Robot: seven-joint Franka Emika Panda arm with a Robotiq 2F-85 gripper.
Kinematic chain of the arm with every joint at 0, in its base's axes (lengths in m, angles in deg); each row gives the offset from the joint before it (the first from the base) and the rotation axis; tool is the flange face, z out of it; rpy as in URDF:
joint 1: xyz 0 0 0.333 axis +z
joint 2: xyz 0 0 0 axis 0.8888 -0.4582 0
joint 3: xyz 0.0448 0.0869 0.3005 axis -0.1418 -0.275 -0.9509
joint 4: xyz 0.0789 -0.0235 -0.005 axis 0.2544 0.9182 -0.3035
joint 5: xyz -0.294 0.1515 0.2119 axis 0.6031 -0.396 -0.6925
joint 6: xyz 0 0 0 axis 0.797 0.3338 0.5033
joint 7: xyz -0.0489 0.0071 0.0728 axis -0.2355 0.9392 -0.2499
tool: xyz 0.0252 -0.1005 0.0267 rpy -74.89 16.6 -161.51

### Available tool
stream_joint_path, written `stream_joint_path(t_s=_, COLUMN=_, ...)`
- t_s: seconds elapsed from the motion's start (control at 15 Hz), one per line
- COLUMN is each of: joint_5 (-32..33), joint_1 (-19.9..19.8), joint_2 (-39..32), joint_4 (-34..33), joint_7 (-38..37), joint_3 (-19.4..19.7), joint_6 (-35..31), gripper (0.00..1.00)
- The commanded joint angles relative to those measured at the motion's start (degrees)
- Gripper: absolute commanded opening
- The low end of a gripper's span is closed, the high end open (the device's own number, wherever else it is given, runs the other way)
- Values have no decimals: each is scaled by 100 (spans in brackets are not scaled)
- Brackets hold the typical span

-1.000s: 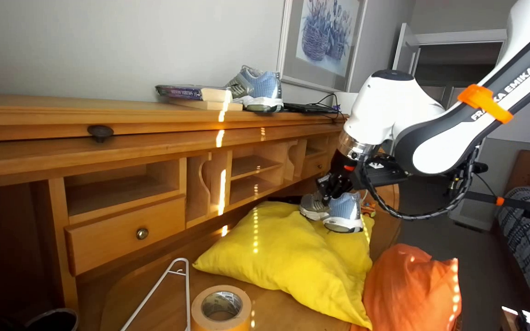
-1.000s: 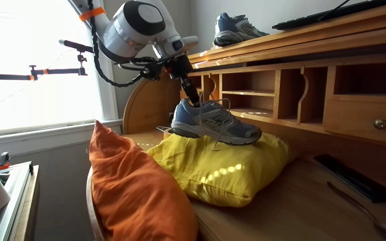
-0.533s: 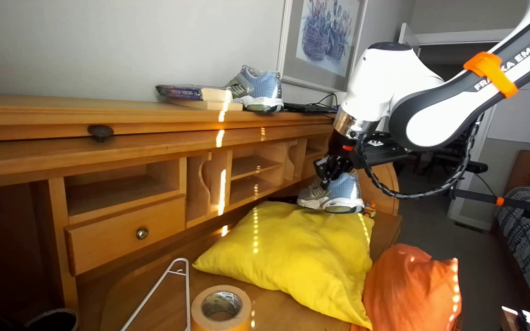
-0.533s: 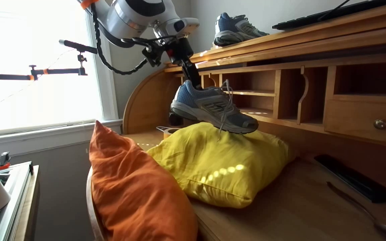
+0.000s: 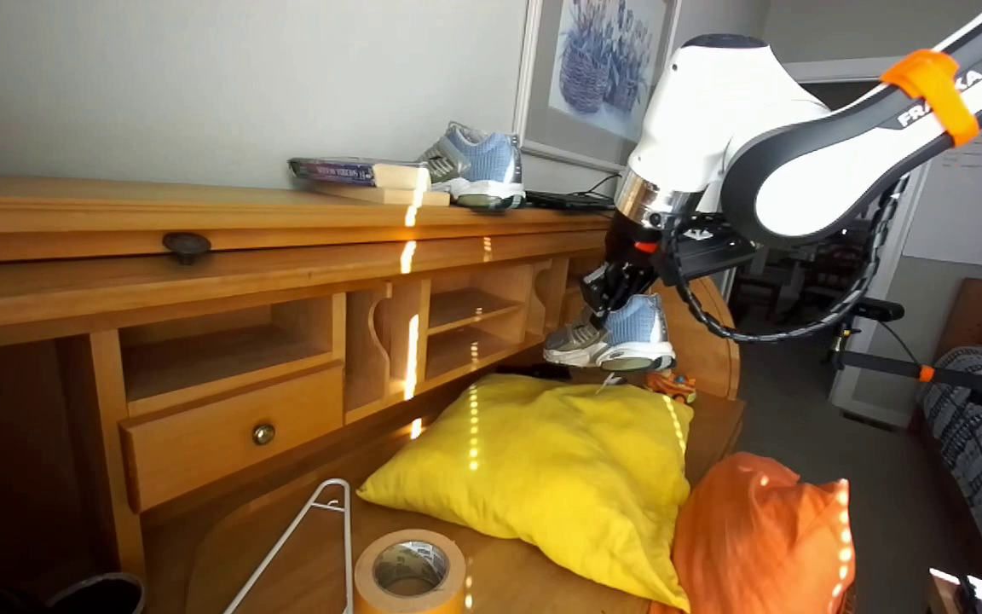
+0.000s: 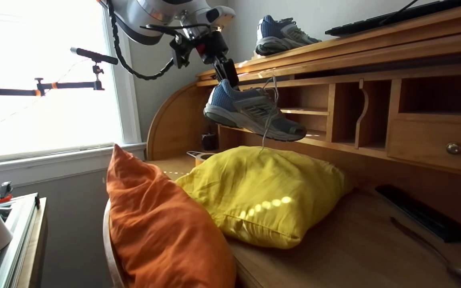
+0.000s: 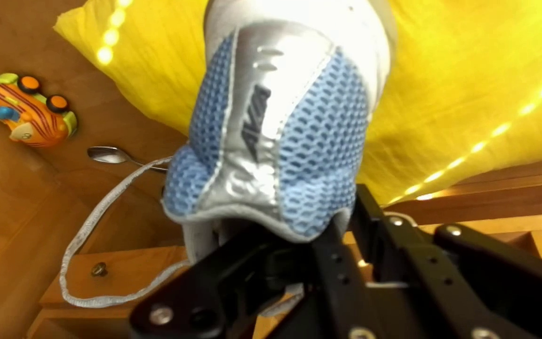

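Above the yellow pillow, the held shoe slants lengthwise, toe lower.

And it's my arm stretching in from the upper right in an exterior view, an orange band strapped round it, a black cable slung in a loop underneath. Big bend, and there's my wrist, white and bulky, tipped over, its silver collar angled down! Below that, what a hold: my fingers, slanting downward, are clamped in a pinch, drawn close together, their tips out of sight. The wrist view has them from above, black, dotted with pale screws, raised in mid-air and gripping!
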State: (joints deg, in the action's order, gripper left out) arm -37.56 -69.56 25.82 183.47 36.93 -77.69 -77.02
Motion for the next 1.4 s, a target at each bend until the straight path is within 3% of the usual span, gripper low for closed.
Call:
stream_joint_path(t_s=0.0, joint_5=-219, joint_1=104, joint_2=536, joint_4=48, joint_7=369, joint_3=-175, joint_6=531, gripper=4)
stream_joint_path(t_s=0.6, joint_5=-269, joint_1=111, joint_2=1319, joint_4=-123, joint_7=1030, joint_3=-578, joint_6=1178, gripper=4)
stream_joint_path(t_s=1.33, joint_5=-478, joint_1=100, joint_2=1574, joint_4=-773, joint_7=1719, joint_3=-673, joint_6=1638, gripper=4)
